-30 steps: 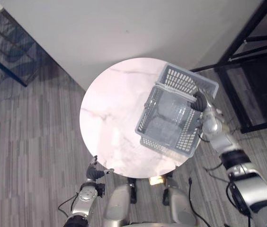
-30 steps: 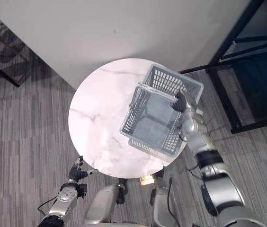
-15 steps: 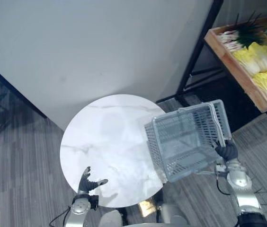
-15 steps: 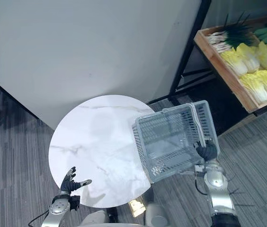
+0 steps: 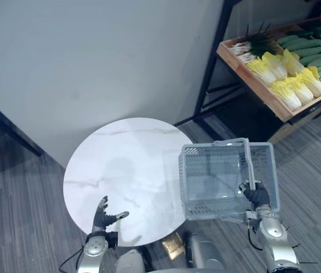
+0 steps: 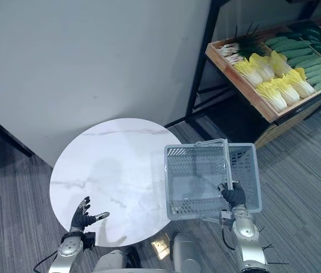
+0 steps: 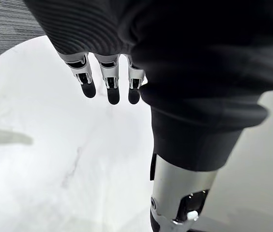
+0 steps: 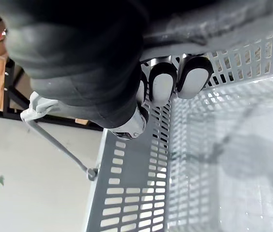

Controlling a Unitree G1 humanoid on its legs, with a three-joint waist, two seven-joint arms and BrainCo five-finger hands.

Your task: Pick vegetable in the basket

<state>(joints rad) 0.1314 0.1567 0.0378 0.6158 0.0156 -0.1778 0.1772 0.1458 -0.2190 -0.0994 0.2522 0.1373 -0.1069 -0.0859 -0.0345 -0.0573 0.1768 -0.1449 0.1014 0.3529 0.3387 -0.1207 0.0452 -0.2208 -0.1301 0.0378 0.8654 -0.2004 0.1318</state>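
A grey plastic basket (image 5: 220, 182) hangs off the right edge of the round white marble table (image 5: 120, 170), empty inside. My right hand (image 5: 257, 196) is shut on the basket's handle (image 5: 249, 165), and its curled fingers (image 8: 163, 79) show against the slotted wall. At the far right a wooden crate (image 6: 237, 85) on a black rack holds vegetables: yellow-green cabbages (image 6: 274, 79), spring onions (image 6: 237, 48) and green cucumbers (image 6: 303, 54). My left hand (image 5: 103, 216) hovers open over the table's near edge, fingers (image 7: 108, 82) straight.
A black metal rack (image 5: 212, 68) stands between the table and the crate. A pale wall (image 5: 92, 57) rises behind the table. Grey plank floor (image 5: 18, 193) surrounds it. A dark frame leg (image 5: 7, 131) crosses the far left.
The camera has swung right, bringing the vegetable crate further into view. My right hand has carried the basket by its handle off the table's right side and levelled it. The left hand stays open.
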